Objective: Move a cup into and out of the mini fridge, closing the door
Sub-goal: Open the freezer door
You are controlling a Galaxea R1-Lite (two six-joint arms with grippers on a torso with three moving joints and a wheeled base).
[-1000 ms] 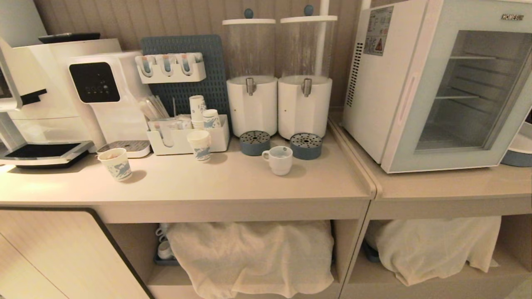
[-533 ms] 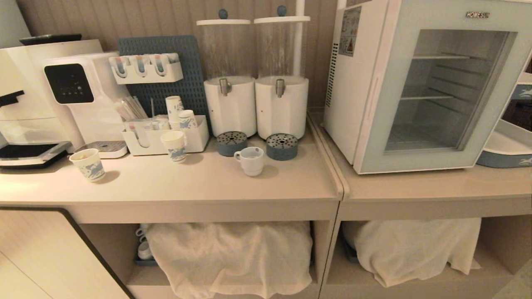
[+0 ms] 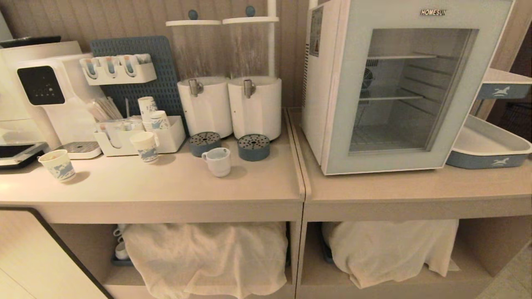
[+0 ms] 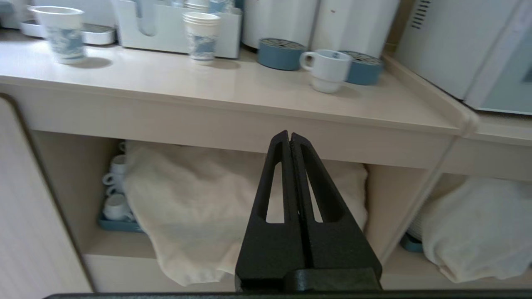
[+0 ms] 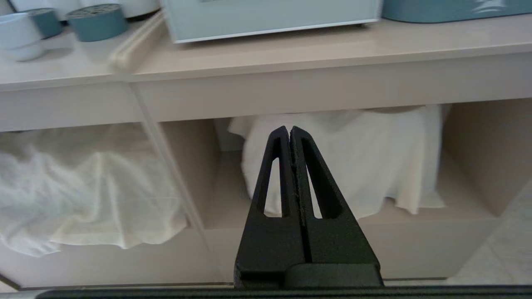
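Note:
The cup (image 3: 218, 160), a squat white mug with its handle to the left, stands on the counter in front of the two drink dispensers; it also shows as the cup (image 4: 328, 69) and partly as the cup (image 5: 18, 35). The mini fridge (image 3: 328, 83) sits on the right counter with its glass door (image 3: 415, 89) closed and its wire shelves bare. Neither arm shows in the head view. My left gripper (image 4: 289, 135) is shut and empty, hanging below the counter edge. My right gripper (image 5: 289, 129) is likewise shut and empty, low before the open shelf.
Two white dispensers (image 3: 230, 104) with blue drip cups (image 3: 253, 147) stand behind the mug. Paper cups (image 3: 144, 146) and an organiser sit left, by a water machine (image 3: 45, 99). A blue-rimmed tray (image 3: 488, 149) lies right of the fridge. Cloth-covered items (image 3: 208, 257) fill the shelves below.
The whole scene has shifted left in the head view, so the camera has swung right; the fridge now sits nearer the middle. Nothing on the counter has moved.

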